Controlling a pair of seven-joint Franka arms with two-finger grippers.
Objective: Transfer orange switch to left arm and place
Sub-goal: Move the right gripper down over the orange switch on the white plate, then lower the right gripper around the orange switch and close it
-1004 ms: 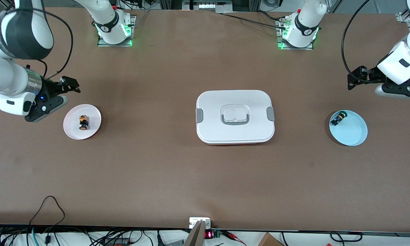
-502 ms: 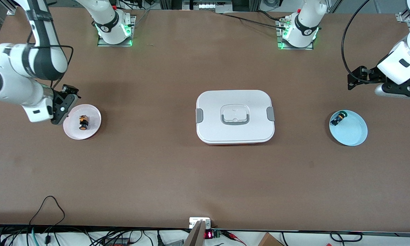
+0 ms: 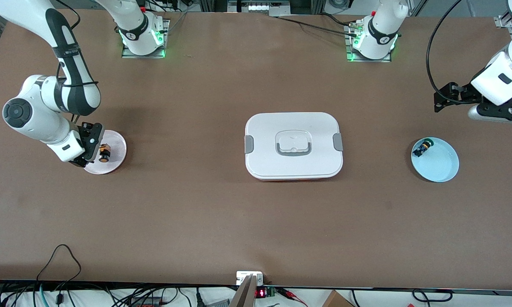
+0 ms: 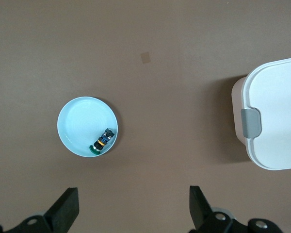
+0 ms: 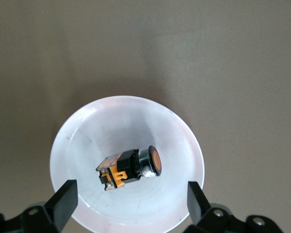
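Note:
The orange switch (image 3: pixel 104 152) lies on its side on a pink plate (image 3: pixel 115 147) toward the right arm's end of the table. My right gripper (image 3: pixel 94 143) hangs open just over that plate. In the right wrist view the switch (image 5: pixel 131 167) lies on the plate (image 5: pixel 72 136) just ahead of the gripper (image 5: pixel 132 194), with one finger (image 5: pixel 65 196) standing to each side of it. My left gripper (image 3: pixel 441 102) waits open and empty high over the table (image 4: pixel 133 208). The white box (image 3: pixel 294 145) sits at the table's middle and shows in the left wrist view (image 4: pixel 276 121).
A blue plate (image 3: pixel 441 164) toward the left arm's end holds a small black switch with a yellow-green cap (image 3: pixel 422 148). Both show in the left wrist view, the plate (image 4: pixel 80 124) and the switch (image 4: pixel 101 141). Cables lie along the table's near edge.
My right arm has swung in and come down, bringing its open gripper from beside the pink plate to over the orange switch. The left arm has not moved.

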